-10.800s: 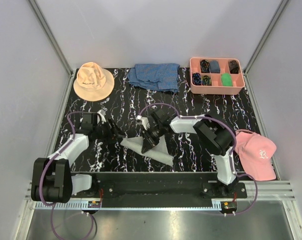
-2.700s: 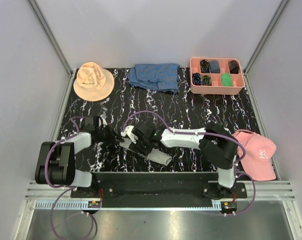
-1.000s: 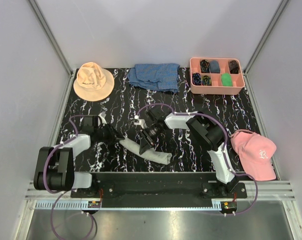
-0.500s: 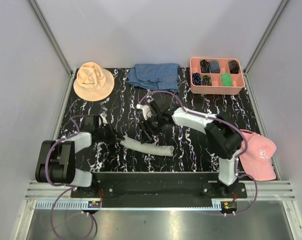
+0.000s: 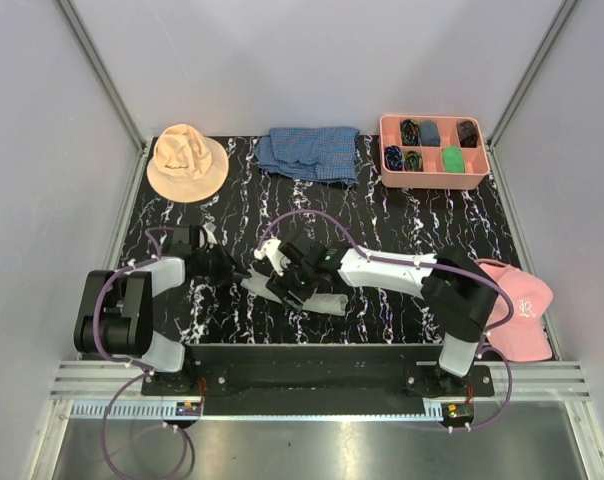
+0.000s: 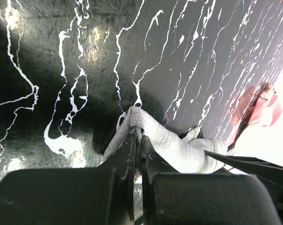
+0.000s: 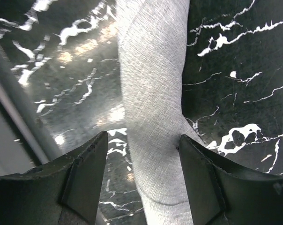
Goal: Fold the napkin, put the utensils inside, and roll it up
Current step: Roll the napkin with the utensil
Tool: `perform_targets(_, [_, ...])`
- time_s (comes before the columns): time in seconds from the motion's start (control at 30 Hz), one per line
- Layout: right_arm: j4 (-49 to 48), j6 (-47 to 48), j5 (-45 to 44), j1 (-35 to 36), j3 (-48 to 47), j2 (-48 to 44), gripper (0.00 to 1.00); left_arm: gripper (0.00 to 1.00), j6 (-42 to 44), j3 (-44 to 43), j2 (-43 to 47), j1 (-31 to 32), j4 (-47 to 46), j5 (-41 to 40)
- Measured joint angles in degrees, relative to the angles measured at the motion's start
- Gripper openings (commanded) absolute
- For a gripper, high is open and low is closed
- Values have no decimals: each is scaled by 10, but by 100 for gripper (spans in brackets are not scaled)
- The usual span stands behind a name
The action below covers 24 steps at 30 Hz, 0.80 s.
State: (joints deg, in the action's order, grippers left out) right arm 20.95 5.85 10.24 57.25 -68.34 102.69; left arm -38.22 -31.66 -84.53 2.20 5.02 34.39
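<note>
The napkin [image 5: 328, 301] lies as a light-grey roll near the table's front edge, running left to right. My left gripper [image 5: 234, 272] is shut on a pinch of cloth at the roll's left end; in the left wrist view the napkin [image 6: 174, 145] bunches just past the left gripper [image 6: 137, 136]. My right gripper [image 5: 288, 285] stands open over the roll's middle. In the right wrist view the napkin [image 7: 153, 89] passes between the fingers of the right gripper [image 7: 142, 136], with a gap on the left side. The utensils are hidden from view.
At the back stand an orange bucket hat [image 5: 187, 160], a blue checked cloth [image 5: 310, 152] and a pink tray [image 5: 479, 178] with small dark items. A pink cap [image 5: 512, 305] lies at the right edge, beside the right arm's base.
The left gripper has shut on the roll's left end. The right gripper let go, lifted toward the back, opened partway, then came down again astride the roll.
</note>
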Motion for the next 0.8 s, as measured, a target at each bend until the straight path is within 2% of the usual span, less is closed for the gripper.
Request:
perform_targets(0.43, [-31,16,-51,14,0,59,68,0,0,-26,-23,0,18,3])
perform_targets(0.5, [-35,14,-63,15,-3,63,62,3,0,-30,-26,0,19,3])
perform_targets(0.53, [-35,14,-67,15,-6,66,59,6,0,-33,-26,0,19,3])
perform_targets(0.57, [-35,13,-74,15,-10,70,55,16,1,-34,-27,0,20,3])
perform_targets(0.63, [-35,10,-82,15,-19,78,47,25,4,-39,-26,0,21,3])
perform_targets(0.67, [-36,7,-83,14,-22,80,46,36,5,-43,-26,0,24,3])
perform_targets(0.77, [-39,-4,-67,7,-26,84,43,57,9,-61,-25,0,36,1])
perform_targets(0.8, [-41,-11,-54,0,-27,84,43,60,11,-68,-21,-1,43,0])
